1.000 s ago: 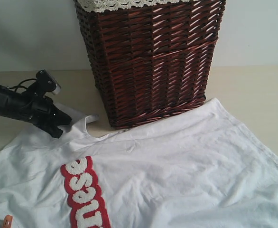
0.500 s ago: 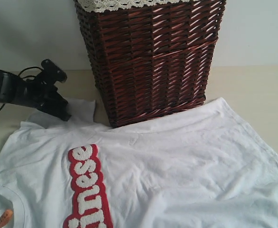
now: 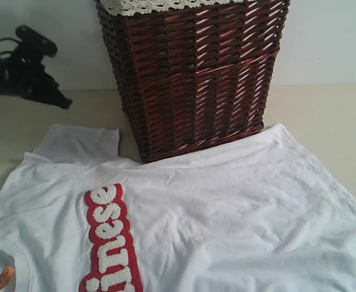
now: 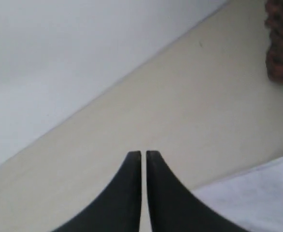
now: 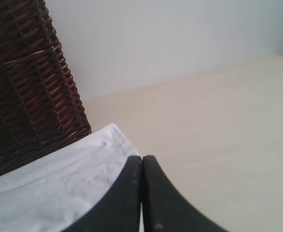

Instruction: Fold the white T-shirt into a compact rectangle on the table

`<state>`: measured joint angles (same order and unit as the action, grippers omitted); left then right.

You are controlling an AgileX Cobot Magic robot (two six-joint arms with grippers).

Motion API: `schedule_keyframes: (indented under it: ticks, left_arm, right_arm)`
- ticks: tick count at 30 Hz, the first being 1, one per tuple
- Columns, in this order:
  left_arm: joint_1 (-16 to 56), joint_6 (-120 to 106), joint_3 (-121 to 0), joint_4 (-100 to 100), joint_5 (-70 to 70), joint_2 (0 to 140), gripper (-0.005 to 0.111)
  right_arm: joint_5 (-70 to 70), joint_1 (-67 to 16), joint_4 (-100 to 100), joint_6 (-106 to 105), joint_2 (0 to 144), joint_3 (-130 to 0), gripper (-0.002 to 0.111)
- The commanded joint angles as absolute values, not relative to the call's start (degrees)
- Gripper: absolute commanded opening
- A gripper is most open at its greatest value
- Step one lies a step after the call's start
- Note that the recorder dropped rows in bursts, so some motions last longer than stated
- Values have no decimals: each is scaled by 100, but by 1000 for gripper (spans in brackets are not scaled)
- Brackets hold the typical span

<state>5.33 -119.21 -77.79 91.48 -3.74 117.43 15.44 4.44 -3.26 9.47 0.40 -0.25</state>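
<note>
The white T-shirt [image 3: 226,201] lies spread on the table [image 3: 324,109], front up, with red-banded lettering [image 3: 108,237] and an orange neck tag [image 3: 2,278] at the lower left. One sleeve [image 3: 81,143] lies flat beside the basket. My left gripper [image 3: 65,104] hangs in the air above and left of that sleeve. Its fingers [image 4: 144,153] are a thin slit apart, holding nothing, with a shirt corner [image 4: 257,193] below. My right gripper [image 5: 142,157] is shut and empty over the shirt's hem corner [image 5: 59,183]; it does not show in the exterior view.
A tall dark red-brown wicker basket [image 3: 196,73] with white lace trim stands at the back, its base touching the shirt's upper edge. A pale wall runs behind the table. Bare table shows to the right [image 5: 228,125] and at the left back [image 4: 132,116].
My left gripper has let go of the sleeve and risen up and to the left. The shirt was dragged back and slightly right, and the sleeve now lies flat.
</note>
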Motion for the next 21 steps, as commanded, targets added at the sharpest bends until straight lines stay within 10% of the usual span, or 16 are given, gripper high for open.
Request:
schedule_keyframes:
  ticks: [1,16,21]
  left_arm:
    - [355,-11837,-6969,8672,-735,10471,24]
    - [-491,-8334,-4182,2946,-5560,8343,32]
    - [-457,-8636,-3607,3166,-5237,8514,83]
  right_arm:
    - [1510,468,-295,923,0,0,0]
    - [1510,468,-295,923,0,0,0]
    - [1510,468,-295,923,0,0,0]
